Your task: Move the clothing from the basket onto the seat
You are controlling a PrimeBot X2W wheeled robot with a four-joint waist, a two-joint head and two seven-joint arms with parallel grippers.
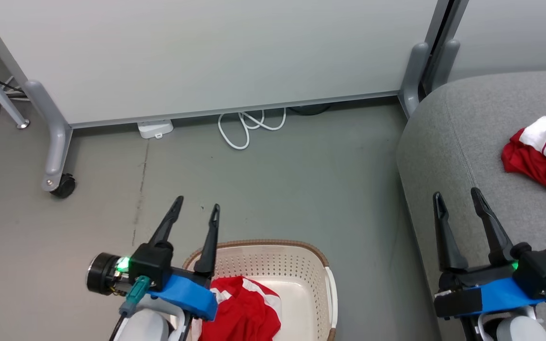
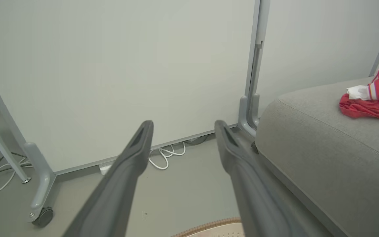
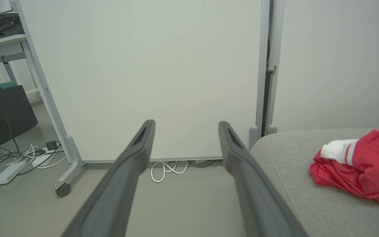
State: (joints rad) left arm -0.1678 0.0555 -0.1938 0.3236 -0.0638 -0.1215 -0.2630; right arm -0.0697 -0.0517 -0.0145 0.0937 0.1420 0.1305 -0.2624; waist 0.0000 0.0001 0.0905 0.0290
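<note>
A cream basket (image 1: 301,265) with a brown rim stands on the floor at the bottom centre, and its rim (image 2: 209,227) also edges the left wrist view. Red clothing (image 1: 244,310) with white stripes lies inside it. Another red and white garment (image 1: 545,151) (image 2: 373,95) (image 3: 360,168) lies crumpled on the grey seat (image 1: 467,142) (image 2: 324,141) (image 3: 308,204) at the right. My left gripper (image 1: 197,208) (image 2: 183,126) hangs open just above the basket's left rim, holding nothing. Over the seat's left side my right gripper (image 1: 458,194) (image 3: 186,126) is open and empty too.
A pale partition panel (image 1: 206,52) on castor legs (image 1: 57,180) closes off the far side. A coiled white cable (image 1: 249,125) and a white power adapter (image 1: 155,128) lie at its foot. In the right wrist view, more cables and a dark box (image 3: 8,112) sit at the far left.
</note>
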